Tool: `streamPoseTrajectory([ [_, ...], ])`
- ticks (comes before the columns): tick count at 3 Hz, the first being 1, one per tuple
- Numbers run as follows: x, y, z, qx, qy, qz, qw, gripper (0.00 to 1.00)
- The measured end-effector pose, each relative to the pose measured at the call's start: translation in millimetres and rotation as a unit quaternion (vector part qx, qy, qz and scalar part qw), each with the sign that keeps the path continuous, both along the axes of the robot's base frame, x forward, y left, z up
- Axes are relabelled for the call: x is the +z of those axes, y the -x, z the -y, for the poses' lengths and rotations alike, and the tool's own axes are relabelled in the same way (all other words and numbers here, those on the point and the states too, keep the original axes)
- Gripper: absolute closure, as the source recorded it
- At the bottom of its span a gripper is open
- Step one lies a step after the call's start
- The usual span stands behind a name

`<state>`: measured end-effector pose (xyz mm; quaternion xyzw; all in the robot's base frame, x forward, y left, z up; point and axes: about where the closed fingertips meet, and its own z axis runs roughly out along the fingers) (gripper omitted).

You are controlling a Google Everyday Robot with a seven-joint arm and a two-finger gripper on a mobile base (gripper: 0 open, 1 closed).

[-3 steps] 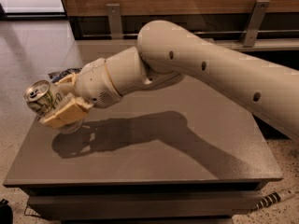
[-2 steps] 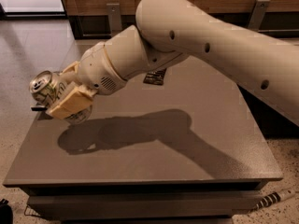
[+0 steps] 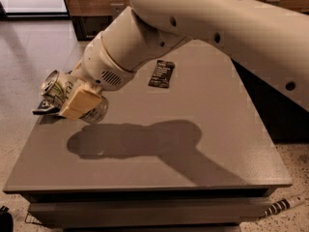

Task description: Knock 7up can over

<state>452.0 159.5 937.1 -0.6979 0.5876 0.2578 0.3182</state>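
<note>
Camera view: gripper [image 3: 67, 99] is hanging over the left edge of the table [image 3: 231, 129], fingers [image 3: 79, 103] clamping the 7up can [image 3: 57, 88], with a tan pad lying across its near side. Can is tilting, silver top facing left, base pointing right and down. Against the earlier frames it is leaning further over and sitting slightly further right. Arm [image 3: 203, 18] is now filling more of the upper frame. Black snack-bar wrapper [image 3: 161, 74], earlier partly covered by the arm, is lying flat and fully exposed toward the far side. Dark bag corner [image 3: 44, 109] is showing just under the can.
</note>
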Motion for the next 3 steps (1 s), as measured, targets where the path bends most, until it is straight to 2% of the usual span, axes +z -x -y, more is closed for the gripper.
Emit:
streamPoseTrajectory([
  [1, -5, 0, 6, -0.031, 0.053, 0.012, 0.9980, 1.00],
  [2, -18, -1, 8, -0.056, 0.108, 0.016, 0.9925, 1.00],
  [3, -37, -2, 10, -0.071, 0.147, 0.011, 0.9865, 1.00],
])
